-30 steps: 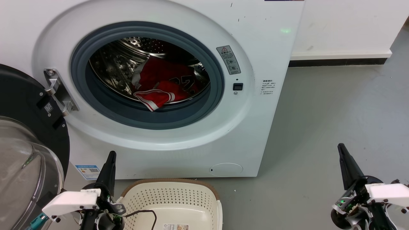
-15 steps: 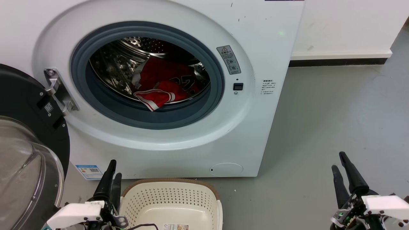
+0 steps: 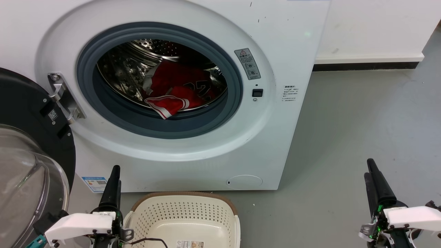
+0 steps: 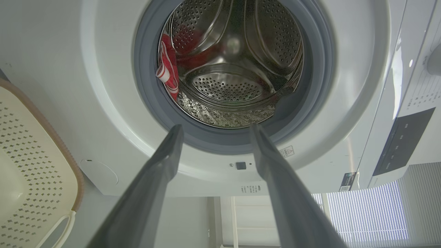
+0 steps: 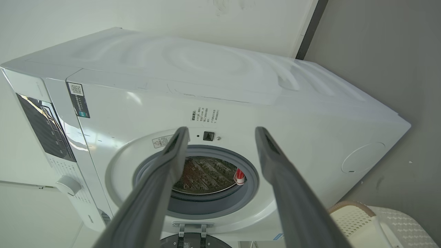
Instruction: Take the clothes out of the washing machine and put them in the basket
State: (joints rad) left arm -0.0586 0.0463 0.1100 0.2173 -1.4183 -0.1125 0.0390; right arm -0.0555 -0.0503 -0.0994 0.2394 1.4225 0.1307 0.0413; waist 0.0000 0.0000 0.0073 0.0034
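Gaping empty in wrist views, both jaws, edge-on from the head; clothes [image 3: 174, 86] inside washing machine [image 3: 272, 144]

One washing machine [image 3: 282, 51] is seen, with one round door [image 3: 20, 103] and one steel drum [image 3: 120, 69]. One bundle of red clothes [image 3: 175, 82] is counted in the drum; how many garments are in it cannot be told. One basket [image 3: 220, 201] is counted. Two grippers are counted, a left gripper [image 3: 114, 169] and a right gripper [image 3: 368, 167], each with two jaws. Four labels are counted on the machine's front: one warning label [image 3: 247, 63], one text label [image 3: 290, 93], one blue-edged label [image 3: 93, 183], one dark QR-code label.
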